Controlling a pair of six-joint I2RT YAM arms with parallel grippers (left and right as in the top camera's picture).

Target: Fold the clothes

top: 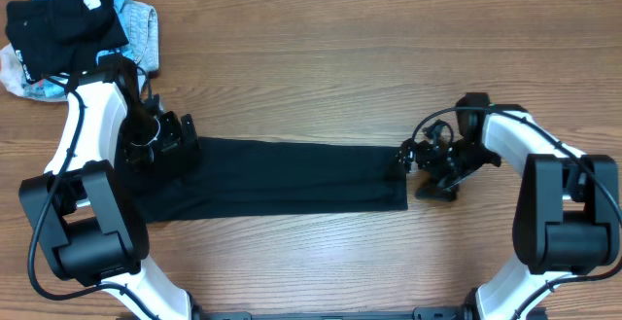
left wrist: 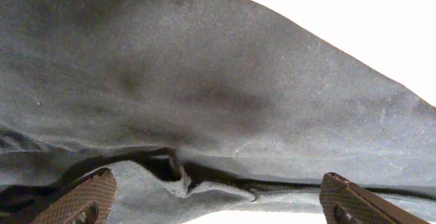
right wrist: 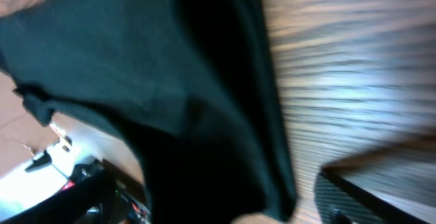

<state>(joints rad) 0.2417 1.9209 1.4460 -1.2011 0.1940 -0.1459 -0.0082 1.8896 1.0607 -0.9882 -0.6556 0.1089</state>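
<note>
A black garment (top: 282,179) lies folded into a long, flat rectangle across the middle of a wood-grain desk (top: 321,67), its edges straight and its right end squared off. Two white-and-black arms meet it, one at each end.

The left pincer (top: 175,137) sits over the garment's left end. In the left wrist view its two fingers (left wrist: 82,198), brown and cross-hatched, stand well apart. Below them is soft matte cloth that reads grey in the bright light and is gathered into a shallow rumpled ridge between the tips.

The right pincer (top: 416,160) is at the garment's right edge. Its wrist view is blurred, showing a dark drape of cloth beside streaked wood and both fingers, standing wide apart.

In the desk's far left corner is a loose heap: a crumpled black garment with a white tag (top: 63,18) on top of pale blue denim (top: 141,23).
</note>
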